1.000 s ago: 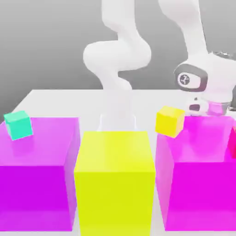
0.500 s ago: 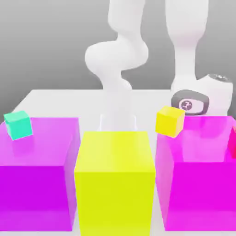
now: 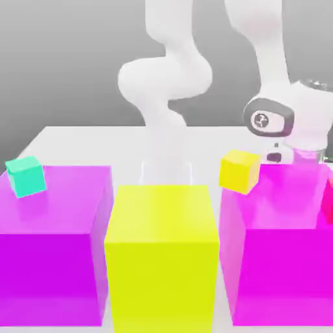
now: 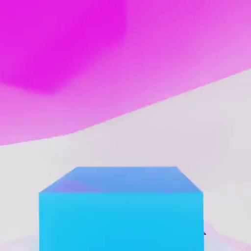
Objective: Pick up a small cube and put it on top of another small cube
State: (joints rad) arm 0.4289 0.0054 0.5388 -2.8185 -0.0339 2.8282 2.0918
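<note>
A small blue cube (image 4: 121, 208) sits very close to the hand camera, centred where the fingers meet, and the gripper is shut on it. In the exterior view the arm's white hand (image 3: 293, 123) hangs behind the right magenta block (image 3: 286, 260), which hides its fingers and the blue cube. A small yellow cube (image 3: 240, 171) rests at that block's far left top corner, just left of the hand. On top of the left magenta block (image 3: 52, 247) lies a small teal cube (image 3: 26, 175), at its far left.
A large yellow block (image 3: 161, 253) stands between the two magenta blocks, in front of the arm's base. A red sliver (image 3: 328, 201) shows at the exterior view's right edge. A magenta block face (image 4: 73, 59) looms beyond the blue cube over the white table (image 4: 162, 137).
The hand dipped low behind the right magenta block half a second ago and has since risen again. The teal and yellow cubes have not moved.
</note>
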